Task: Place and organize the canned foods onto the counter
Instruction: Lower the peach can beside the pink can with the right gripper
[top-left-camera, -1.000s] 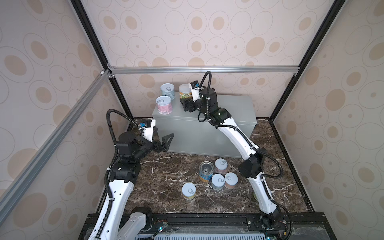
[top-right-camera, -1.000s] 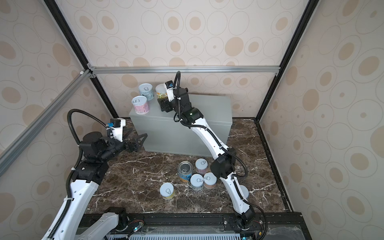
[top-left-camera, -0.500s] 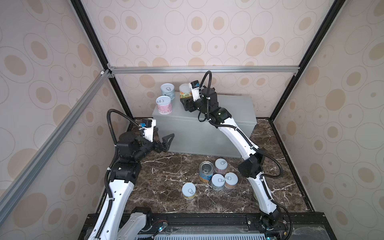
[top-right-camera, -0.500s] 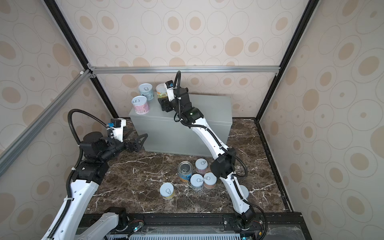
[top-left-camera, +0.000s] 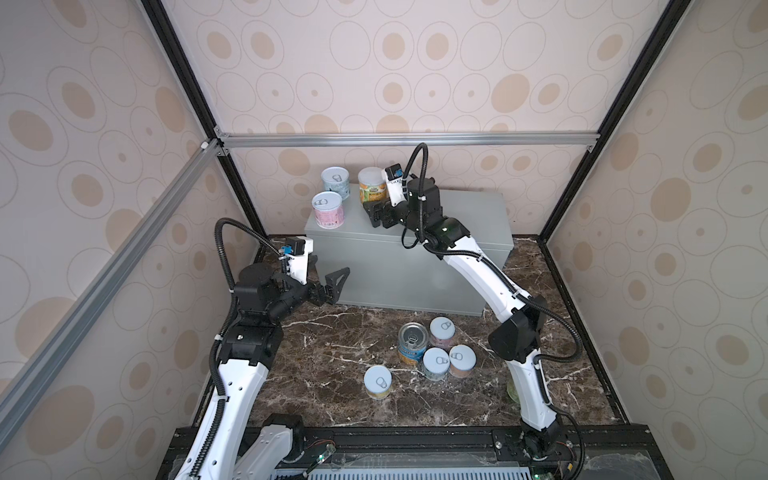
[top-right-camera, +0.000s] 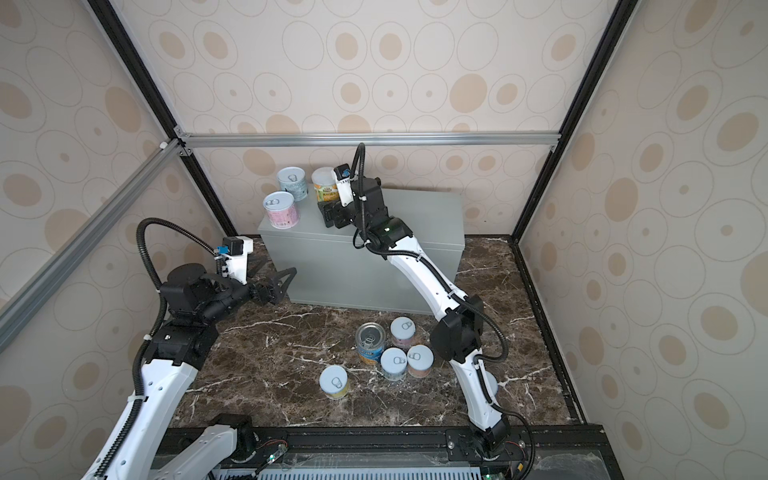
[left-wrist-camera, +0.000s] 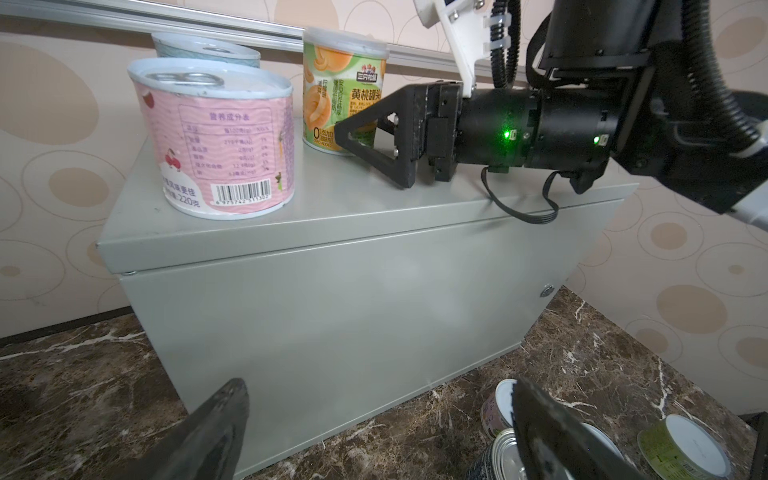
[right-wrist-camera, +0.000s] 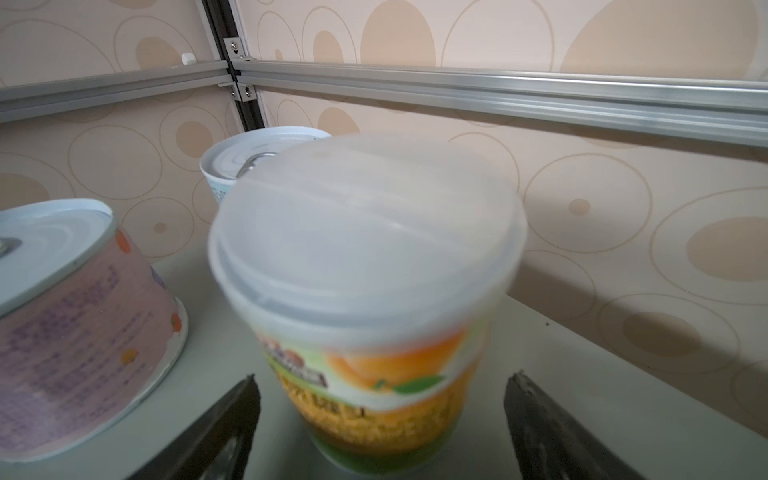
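Counter (top-left-camera: 482, 212), grey and boxy, stands against the back wall in both top views. At its left end are a pink can (top-left-camera: 328, 210), a pale blue can (top-left-camera: 336, 183) behind it, and a peach can (top-left-camera: 372, 183) beside that one. The right gripper (top-left-camera: 371, 212) hovers low over the counter top, just in front of the peach can. The left gripper (top-left-camera: 331, 267) hangs before the counter's front face, jaws spread, nothing in them. Down on the marble floor (top-left-camera: 332, 353), a blue soup can (top-left-camera: 412, 343) is bunched with three short cans (top-left-camera: 436, 362), touching or nearly so. A lone can (top-left-camera: 377, 381) stands a little apart, nearer the robot's base.

From the left wrist, the left gripper (left-wrist-camera: 380, 390) shows both fingers wide and empty, facing the counter's front and its small round lock (left-wrist-camera: 547, 290). Above, all three cans sit upright on the lid. One black finger of the right gripper crosses in front of the peach can's lower label.

From the right wrist, the peach can fills the middle, blurred, upright on the counter. The right gripper (right-wrist-camera: 382, 378) flanks its base with clear grey gaps on both sides: let go, not gripping. The pink can stands to one side, the pale blue can behind.
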